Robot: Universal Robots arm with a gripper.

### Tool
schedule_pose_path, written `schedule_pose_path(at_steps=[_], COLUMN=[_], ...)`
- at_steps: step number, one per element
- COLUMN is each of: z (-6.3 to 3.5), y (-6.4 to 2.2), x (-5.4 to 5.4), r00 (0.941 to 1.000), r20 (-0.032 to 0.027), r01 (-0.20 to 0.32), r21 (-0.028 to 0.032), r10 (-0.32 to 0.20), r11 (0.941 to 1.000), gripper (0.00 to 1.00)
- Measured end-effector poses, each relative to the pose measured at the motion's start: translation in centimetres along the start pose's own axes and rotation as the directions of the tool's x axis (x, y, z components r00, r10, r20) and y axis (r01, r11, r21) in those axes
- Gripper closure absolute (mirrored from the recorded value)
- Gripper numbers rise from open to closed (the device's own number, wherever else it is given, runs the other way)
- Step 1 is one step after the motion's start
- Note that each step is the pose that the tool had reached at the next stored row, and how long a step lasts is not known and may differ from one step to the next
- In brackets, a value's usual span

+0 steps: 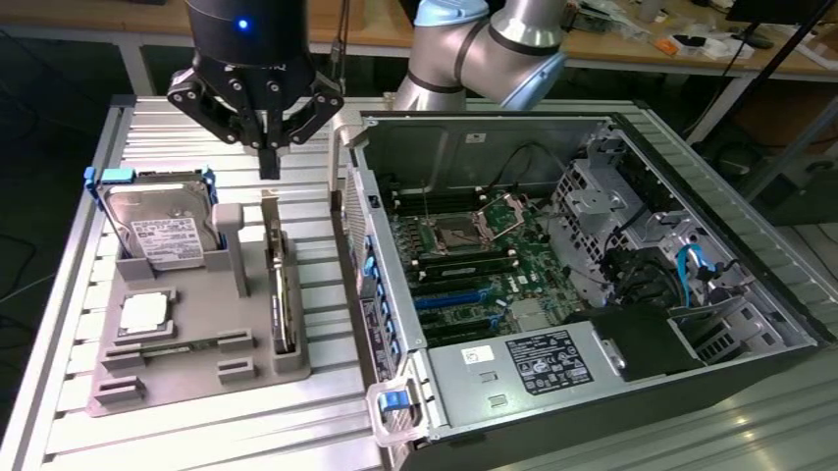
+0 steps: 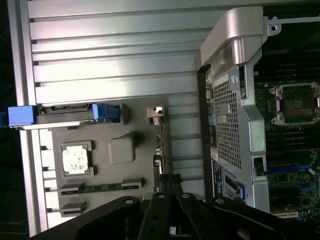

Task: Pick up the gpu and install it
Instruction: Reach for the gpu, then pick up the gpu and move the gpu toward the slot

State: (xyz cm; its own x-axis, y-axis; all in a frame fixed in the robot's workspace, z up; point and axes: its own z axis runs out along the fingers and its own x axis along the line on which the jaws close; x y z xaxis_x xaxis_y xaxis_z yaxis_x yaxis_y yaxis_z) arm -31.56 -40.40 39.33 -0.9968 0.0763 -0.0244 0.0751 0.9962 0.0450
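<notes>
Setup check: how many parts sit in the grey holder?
4: silver blue-framed hard drive far end, square silver chip centre, green memory stick near end, thin dark gpu card on edge, exterior view's right. None seems hidden.

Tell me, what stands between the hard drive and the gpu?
A grey upright post stands between the hard drive and the gpu, which stands on its edge. This shows in the exterior view.
</notes>
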Motion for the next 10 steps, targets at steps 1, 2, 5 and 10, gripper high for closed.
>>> schedule_pose_path(at_steps=[1, 2, 5, 10], z=[-0.01, -0.01, 0.00, -0.01], y=[-0.02, -0.03, -0.03, -0.04], x=[0.15, 0.22, 0.25, 0.37], r00=[1.0000, 1.0000, 1.0000, 1.0000], r20=[0.0000, 0.0000, 0.0001, 0.0000], r01=[0.000, 0.000, 0.000, 0.000], r21=[0.0000, 0.0000, -0.0001, 0.0000], r10=[0.000, 0.000, 0.000, 0.000], r11=[1.0000, 1.0000, 1.0000, 1.0000], gripper=[0.89, 0.89, 0.89, 0.89])
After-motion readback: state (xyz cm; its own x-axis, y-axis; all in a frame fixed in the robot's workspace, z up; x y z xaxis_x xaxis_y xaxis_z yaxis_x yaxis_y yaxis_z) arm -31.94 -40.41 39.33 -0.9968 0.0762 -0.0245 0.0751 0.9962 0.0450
